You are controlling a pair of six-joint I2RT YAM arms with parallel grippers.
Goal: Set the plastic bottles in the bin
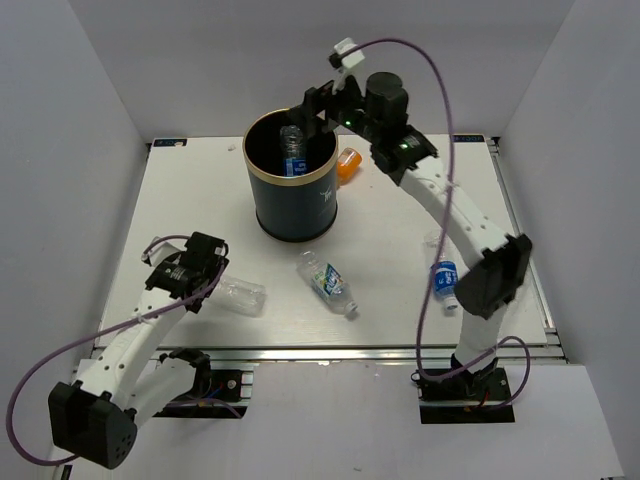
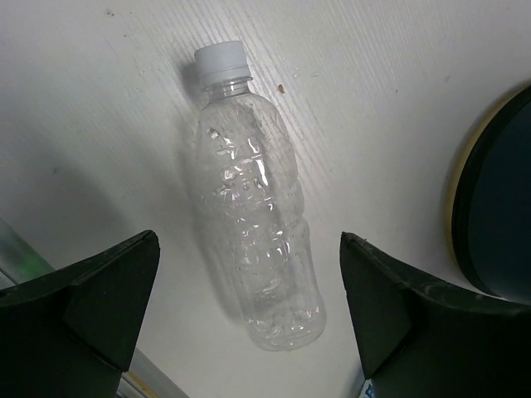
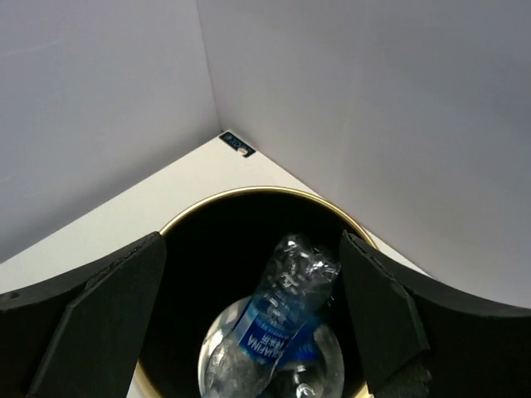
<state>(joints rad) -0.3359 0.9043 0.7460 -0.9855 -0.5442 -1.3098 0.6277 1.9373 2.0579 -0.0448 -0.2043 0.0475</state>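
The left gripper (image 2: 249, 249) hangs low over the table's (image 1: 190, 190) near-left part, its fingers spread wide with nothing held. A clear unlabelled bottle (image 1: 243, 296) with a white cap lies flat on the table beneath the gap, touching neither finger. From the wrist view the table's front rail shows just beside the left finger, so there's little room on that side. A broad stretch of white top runs from there up to the far-left corner.

The bin (image 1: 295, 210) stands upright toward the far middle, well in from every edge. A blue-labelled bottle (image 3: 286, 311) leans tilted inside it against the wall, with another clear bottle (image 3: 217, 358) lower down. The right gripper (image 3: 249, 240) hovers above the gold rim, spread wide and empty, close to the back wall.

In front of the bin, a labelled bottle (image 1: 328, 283) lies on its side in open table. The orange bottle (image 1: 347, 163) lies just beside the bin's far-right side. Another blue-labelled bottle (image 1: 446, 280) lies near the right edge, partly hidden by the right arm.
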